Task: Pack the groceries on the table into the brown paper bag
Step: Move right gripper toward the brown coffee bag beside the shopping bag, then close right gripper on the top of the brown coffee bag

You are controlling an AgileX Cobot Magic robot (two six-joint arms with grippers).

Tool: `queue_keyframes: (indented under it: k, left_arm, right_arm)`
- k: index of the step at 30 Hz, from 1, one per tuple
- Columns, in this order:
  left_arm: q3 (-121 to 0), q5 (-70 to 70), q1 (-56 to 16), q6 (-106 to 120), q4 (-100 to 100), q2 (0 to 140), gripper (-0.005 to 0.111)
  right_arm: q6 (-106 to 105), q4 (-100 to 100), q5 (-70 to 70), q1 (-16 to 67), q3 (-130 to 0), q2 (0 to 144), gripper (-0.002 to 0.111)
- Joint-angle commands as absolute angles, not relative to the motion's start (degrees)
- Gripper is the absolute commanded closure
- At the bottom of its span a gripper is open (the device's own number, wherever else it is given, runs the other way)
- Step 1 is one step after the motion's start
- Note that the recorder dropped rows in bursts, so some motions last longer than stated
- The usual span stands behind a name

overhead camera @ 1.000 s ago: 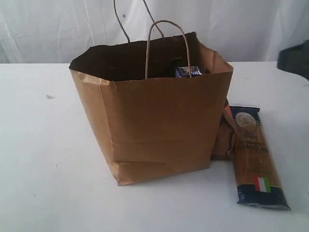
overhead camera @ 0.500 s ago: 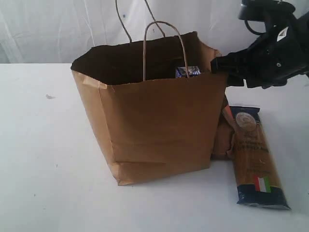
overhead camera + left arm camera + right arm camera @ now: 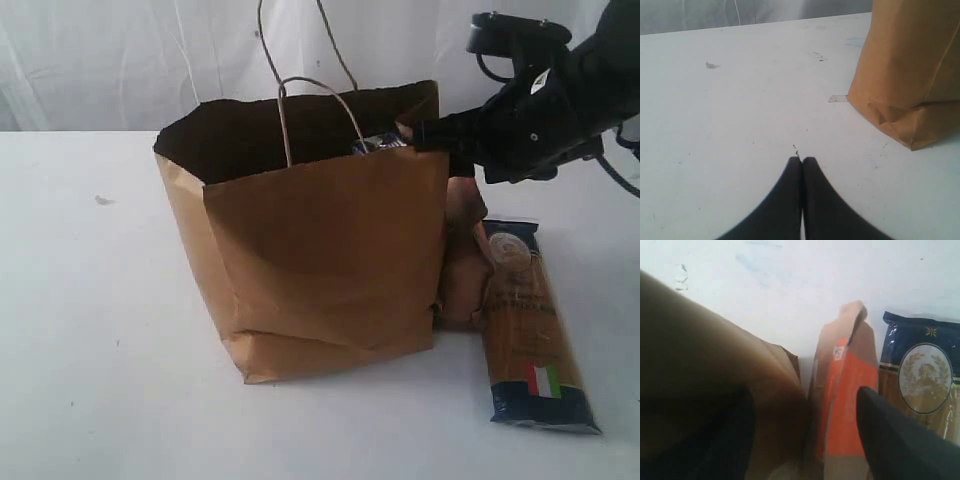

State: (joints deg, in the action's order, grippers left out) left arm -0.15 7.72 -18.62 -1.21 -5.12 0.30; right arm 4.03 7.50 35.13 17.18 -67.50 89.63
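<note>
White table (image 3: 715,110) surrounds closed left gripper (image 3: 801,161); parted right gripper (image 3: 805,395) meets bag (image 3: 320,250) rim.

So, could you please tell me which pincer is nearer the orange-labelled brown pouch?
Right. The right pincer hangs open just above the brown pouch, by the bag rim. The left pincer rests shut low over the table, beyond the bag.

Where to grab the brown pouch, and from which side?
Probably the top edge, pinched across its thin side from straight above. The brown pouch stands upright close between the brown paper bag and the spaghetti pack, so its flanks look crowded; only the top is free.
</note>
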Motion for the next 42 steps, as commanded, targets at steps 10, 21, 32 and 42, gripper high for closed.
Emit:
queue_keyframes:
  k: [10, 21, 32, 42]
  left_arm:
    - [0.0, 7.7, -18.5, -1.2, -5.7, 0.0, 0.107]
    - [0.0, 7.7, -18.5, -1.2, -5.7, 0.0, 0.107]
    - [0.0, 7.7, -18.5, -1.2, -5.7, 0.0, 0.107]
    - [0.0, 7.7, -18.5, -1.2, -5.7, 0.0, 0.107]
  right_arm:
    - [-1.2, -1.4, 46.7, 17.1, -66.8, 74.1, 0.053]
    - [-20.3, 26.5, 45.2, 6.1, -62.6, 78.7, 0.053]
    - [-25.7, 34.9, 39.2, 6.2, -62.8, 86.5, 0.054]
    - [-26.4, 35.1, 38.0, 6.3, -62.8, 90.4, 0.059]
